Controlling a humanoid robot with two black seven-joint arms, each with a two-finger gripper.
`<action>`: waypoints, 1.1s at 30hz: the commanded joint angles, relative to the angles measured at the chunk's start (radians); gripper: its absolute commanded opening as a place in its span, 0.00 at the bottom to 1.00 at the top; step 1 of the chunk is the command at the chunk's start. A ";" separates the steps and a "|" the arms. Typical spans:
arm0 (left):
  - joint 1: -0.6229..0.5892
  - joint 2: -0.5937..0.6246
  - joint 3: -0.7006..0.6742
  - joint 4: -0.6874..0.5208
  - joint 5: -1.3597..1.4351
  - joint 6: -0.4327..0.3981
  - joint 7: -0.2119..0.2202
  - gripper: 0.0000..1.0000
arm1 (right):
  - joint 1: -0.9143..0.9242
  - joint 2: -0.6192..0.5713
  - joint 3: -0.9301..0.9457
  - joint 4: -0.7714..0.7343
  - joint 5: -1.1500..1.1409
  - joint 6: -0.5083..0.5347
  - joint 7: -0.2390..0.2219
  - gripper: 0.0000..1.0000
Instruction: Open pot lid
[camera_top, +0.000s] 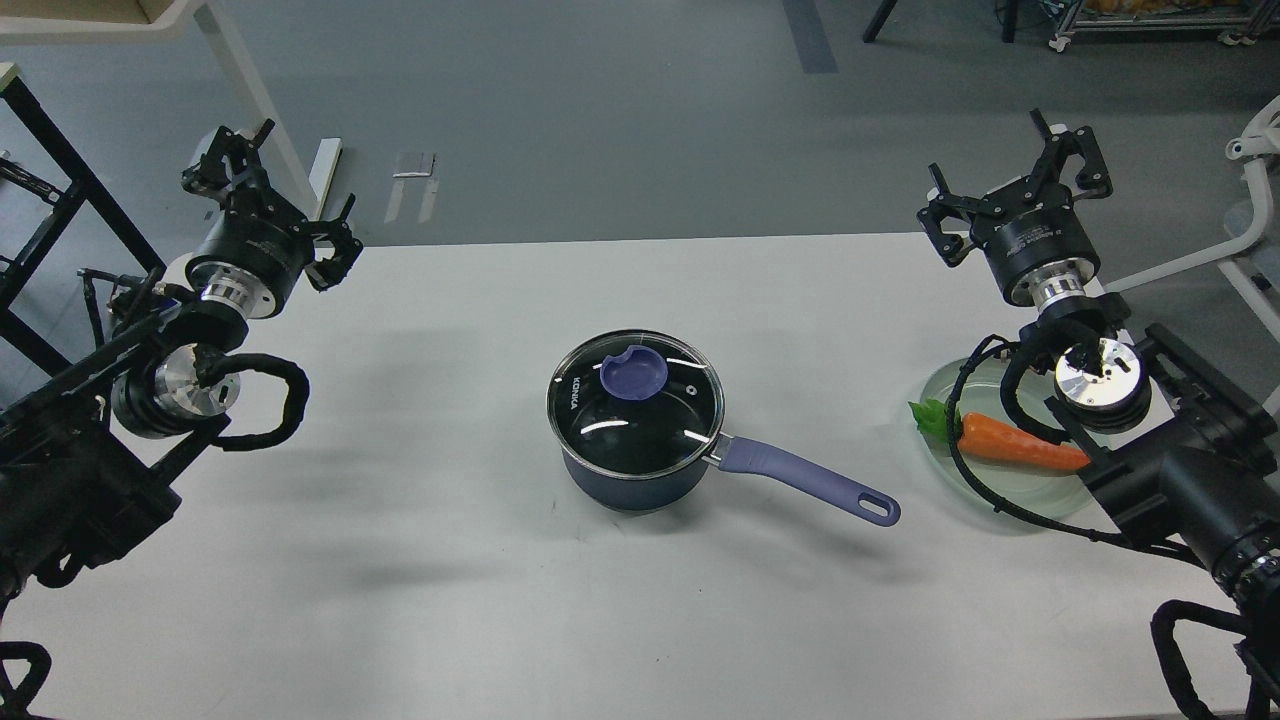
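The dark-blue pot (630, 482) stands at the middle of the white table, its lavender handle (800, 478) pointing right and toward me. The clear glass lid (660, 420) with a metal rim sits flat on the pot, its purple knob (634, 374) centred left to right. My left gripper (275, 185) hovers at the table's far left corner, open and empty, well away from the pot. My right gripper (1010, 175) hangs at the far right, also open and empty, beyond the plate.
A pale green plate (945, 385) at the right holds an orange carrot (1020, 447) with green leaves, partly under my right arm and its cables. A white table frame and black rack stand off the table's left side. Grey floor lies beyond the far edge.
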 joint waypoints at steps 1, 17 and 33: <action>0.001 0.005 0.000 -0.004 0.000 0.008 -0.001 1.00 | 0.004 -0.001 -0.007 0.001 -0.002 -0.006 -0.005 1.00; 0.008 0.075 0.008 -0.073 -0.002 0.008 0.006 0.99 | 0.156 -0.414 -0.415 0.228 -0.005 -0.017 -0.006 1.00; -0.035 0.063 0.071 -0.076 0.300 0.012 0.011 0.99 | 0.719 -0.557 -1.075 0.604 -0.598 -0.090 0.000 1.00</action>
